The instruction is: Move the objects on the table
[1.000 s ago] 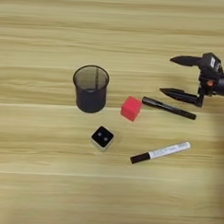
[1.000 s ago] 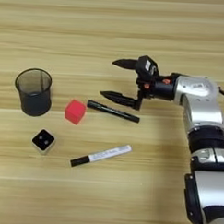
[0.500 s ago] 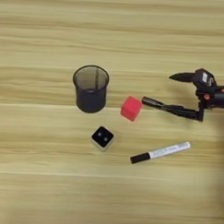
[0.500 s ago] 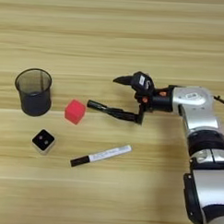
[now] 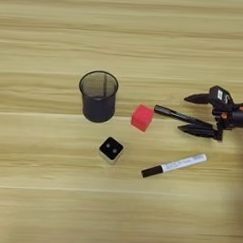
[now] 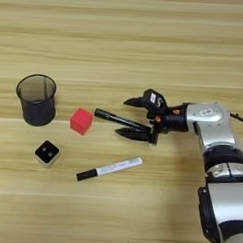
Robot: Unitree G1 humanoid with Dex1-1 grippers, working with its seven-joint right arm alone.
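The slim black pen lies on the table to the right of the red cube. My right gripper is open and low over the pen's right half, one black finger beyond it and the other on the near side, touching or almost touching it. The white cube with the black two-dotted face sits left of centre, nearer the front. The silver forearm comes in from the right.
A dark mesh cup stands upright to the left of the red cube. A white marker with a black cap lies slantwise in front of the gripper.
The gripper has come down and toward the front, from beyond the black pen to astride it. It stays open. The pen, cubes, cup and marker have not moved.
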